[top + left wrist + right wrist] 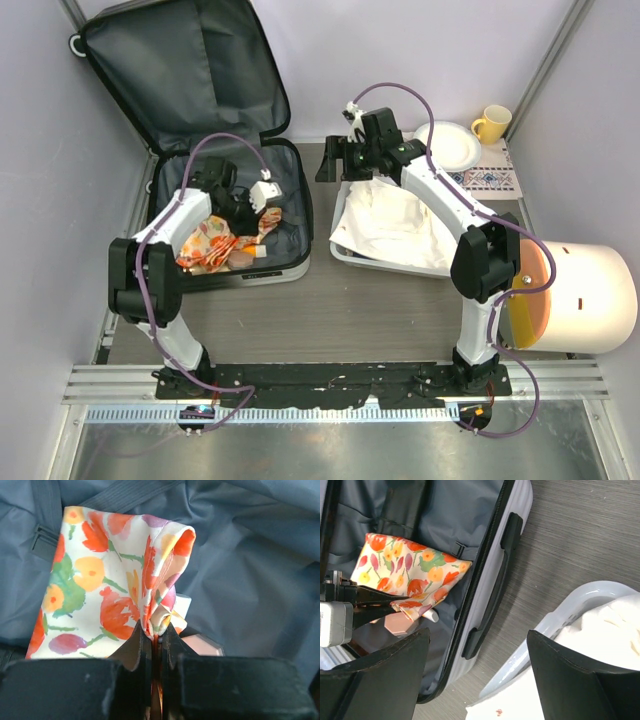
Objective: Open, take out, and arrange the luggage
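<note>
Left gripper [156, 630] pinches floral cloth [100, 580] in luggage [300, 225] — right gripper [477, 655] spread; pink object [200, 645] half-hidden.

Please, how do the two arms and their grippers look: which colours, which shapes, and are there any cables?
Both the left arm and the right arm have white links between bulky black joints. A thin purple cable loops loosely along each one. The left gripper and the right gripper have matte black, wedge-shaped fingers. No markings are visible.
</note>
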Controlling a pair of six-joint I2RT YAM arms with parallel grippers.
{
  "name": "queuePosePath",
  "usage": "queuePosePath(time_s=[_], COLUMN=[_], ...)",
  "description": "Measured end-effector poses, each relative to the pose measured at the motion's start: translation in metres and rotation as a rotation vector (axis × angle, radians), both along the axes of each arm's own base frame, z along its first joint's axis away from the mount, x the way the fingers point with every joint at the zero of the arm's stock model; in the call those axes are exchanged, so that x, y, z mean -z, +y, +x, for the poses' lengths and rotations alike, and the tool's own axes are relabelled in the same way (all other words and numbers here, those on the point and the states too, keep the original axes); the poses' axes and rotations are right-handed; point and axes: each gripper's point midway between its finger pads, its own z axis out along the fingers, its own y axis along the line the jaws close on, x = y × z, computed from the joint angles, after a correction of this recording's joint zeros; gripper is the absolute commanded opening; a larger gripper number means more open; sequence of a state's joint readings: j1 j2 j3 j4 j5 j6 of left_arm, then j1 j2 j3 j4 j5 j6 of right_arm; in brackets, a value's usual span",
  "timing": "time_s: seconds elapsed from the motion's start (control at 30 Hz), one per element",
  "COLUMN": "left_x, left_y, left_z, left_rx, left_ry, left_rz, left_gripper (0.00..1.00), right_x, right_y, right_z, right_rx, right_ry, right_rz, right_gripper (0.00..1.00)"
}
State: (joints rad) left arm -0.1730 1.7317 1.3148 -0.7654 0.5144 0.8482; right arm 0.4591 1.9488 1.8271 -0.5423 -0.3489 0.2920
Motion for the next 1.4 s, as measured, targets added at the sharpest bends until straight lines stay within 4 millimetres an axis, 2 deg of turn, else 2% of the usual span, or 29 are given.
queuePosePath(time_s=[0.17,0.4,0.57,0.7,0.8,0.87,0.97,1.03,1.13,1.23,1.27,1.4], left_x=[-0.02,-0.042,-0.049,-0.064,-0.075,-0.083,-0.102,-0.114,-0.126,-0.132,-0.133,-0.137], left_y=[0.0,-0.004,-0.003,-0.005,-0.01,-0.017,-0.039,-0.059,-0.087,-0.117,-0.126,-0.163], left_z=[-0.002,-0.006,-0.02,-0.018,-0.017,-0.015,-0.008,-0.001,0.013,0.024,0.027,0.036], left_rx=[-0.043,-0.09,-0.118,-0.146,-0.164,-0.176,-0.172,-0.169,-0.191,-0.221,-0.229,-0.25], left_ry=[-0.029,-0.109,-0.157,-0.191,-0.194,-0.195,-0.219,-0.23,-0.227,-0.198,-0.188,-0.158], left_rz=[-0.053,-0.115,-0.143,-0.175,-0.2,-0.216,-0.249,-0.277,-0.326,-0.379,-0.393,-0.439], left_gripper=[0.0,0.0,0.0,0.0,0.0,0.0,0.0,0.0,0.0,0.0,0.0,0.0], right_x=[-0.007,-0.012,0.015,0.039,0.035,0.017,-0.012,-0.03,-0.055,-0.075,-0.083,-0.101], right_y=[0.011,0.051,0.088,0.102,0.101,0.094,0.067,0.035,-0.028,-0.09,-0.118,-0.185], right_z=[-0.005,-0.028,-0.047,-0.057,-0.052,-0.035,-0.004,0.015,0.042,0.053,0.056,0.054], right_rx=[-0.001,-0.033,-0.069,-0.082,-0.078,-0.062,-0.008,0.049,0.161,0.264,0.311,0.418], right_ry=[0.035,0.135,0.245,0.307,0.289,0.237,0.155,0.114,0.053,0.011,-0.006,-0.043], right_rz=[0.064,0.178,0.202,0.184,0.181,0.195,0.227,0.241,0.254,0.249,0.247,0.22], right_gripper=[0.86,0.9,0.9,0.9,0.91,0.91,0.91,0.91,0.91,0.91,0.91,0.91])
